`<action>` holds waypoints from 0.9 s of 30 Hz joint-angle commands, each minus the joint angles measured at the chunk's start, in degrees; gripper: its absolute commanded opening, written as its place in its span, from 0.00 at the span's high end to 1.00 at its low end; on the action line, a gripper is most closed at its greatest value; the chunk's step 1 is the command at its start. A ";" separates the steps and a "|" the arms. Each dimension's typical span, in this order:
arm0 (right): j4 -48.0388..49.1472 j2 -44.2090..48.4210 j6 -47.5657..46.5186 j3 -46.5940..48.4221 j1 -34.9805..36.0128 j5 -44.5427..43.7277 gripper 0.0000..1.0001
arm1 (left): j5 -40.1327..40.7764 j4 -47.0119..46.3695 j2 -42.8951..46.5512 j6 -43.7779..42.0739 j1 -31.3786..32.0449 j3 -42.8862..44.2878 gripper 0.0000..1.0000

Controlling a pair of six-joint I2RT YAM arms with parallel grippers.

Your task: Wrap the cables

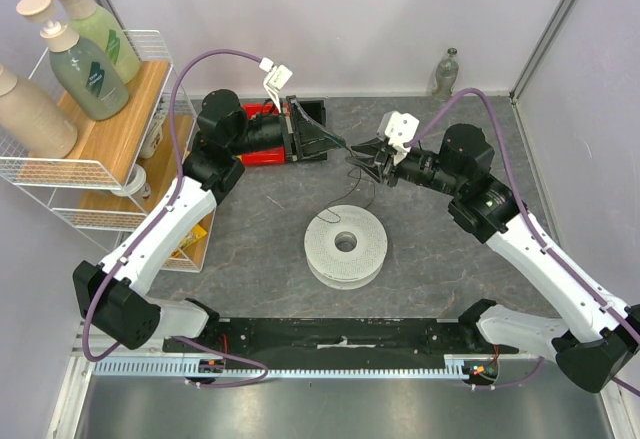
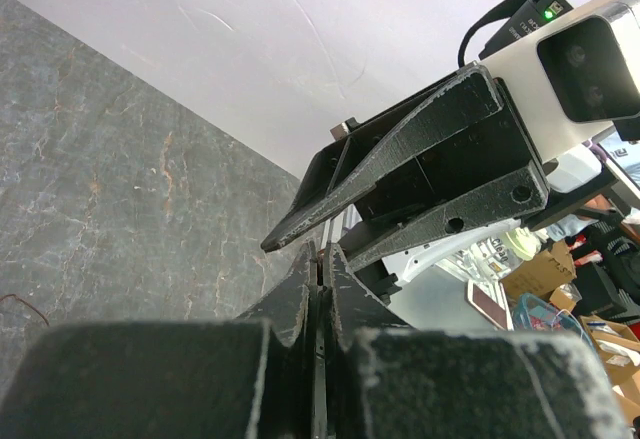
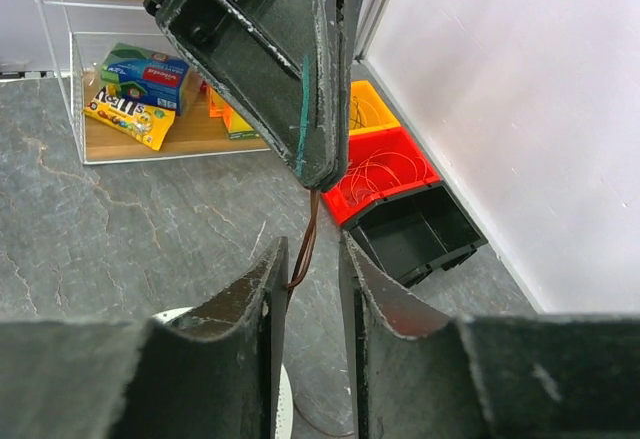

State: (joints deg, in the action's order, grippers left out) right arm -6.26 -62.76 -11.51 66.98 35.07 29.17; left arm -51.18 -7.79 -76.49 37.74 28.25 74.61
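The cable [image 3: 304, 239] is a very thin dark wire. It hangs from the closed tips of my left gripper [image 3: 318, 171] down between the fingers of my right gripper [image 3: 312, 247]. The right jaws stand a little apart, and the cable touches the left finger [image 3: 262, 289]. In the top view my left gripper [image 1: 334, 142] and right gripper [image 1: 360, 161] meet tip to tip above the table, with cable loops [image 1: 366, 191] dangling below them. The white round spool [image 1: 325, 241] lies flat in front of them. In the left wrist view my left gripper [image 2: 322, 251] is shut, with the right gripper's fingers [image 2: 420, 149] just beyond.
A red bin [image 3: 385, 174] with loose wire, a black bin [image 3: 415, 231] and a yellow bin [image 3: 372, 109] stand by the back wall. A wire rack [image 1: 100, 149] with bottles and snack packets is at the left. A small bottle [image 1: 447, 71] stands at the back right.
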 commanded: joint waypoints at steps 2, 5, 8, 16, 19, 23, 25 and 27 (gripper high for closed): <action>2.39 0.18 0.35 1.75 -0.09 -1.66 0.72 | -0.77 -0.03 0.02 -1.79 0.05 -0.34 0.98; 2.48 0.10 0.35 2.01 0.00 -2.18 0.77 | -0.94 -0.03 0.11 -1.88 0.05 -0.87 0.98; 2.39 0.01 0.26 1.93 0.00 -2.89 0.87 | -1.03 -0.03 0.20 -1.79 0.05 -1.04 0.98; 2.39 0.01 0.17 1.57 -0.26 -7.54 1.00 | -1.29 1.02 0.29 -2.05 -0.39 -0.87 0.53; 2.31 0.01 -0.09 1.49 -2.19 -8.42 1.00 | -1.47 1.02 0.81 -1.26 -2.75 -1.13 0.32; 2.13 0.10 -0.88 1.92 -7.20 -6.94 1.00 | -3.75 7.42 -0.94 -1.95 -8.46 0.45 0.12; 1.52 -0.25 -2.28 2.80 -10.18 -6.76 1.00 | -3.84 14.44 -1.29 -7.82 -9.96 0.63 0.09; 1.25 -0.52 -4.56 3.77 -13.25 -6.67 1.00 | -2.10 21.22 -0.86 -15.91 -9.79 -0.33 0.08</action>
State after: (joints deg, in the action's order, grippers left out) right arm -6.11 -62.83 -12.56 67.09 26.28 22.79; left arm -52.88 0.21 -76.97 34.37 19.31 73.67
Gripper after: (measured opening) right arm 0.010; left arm 0.907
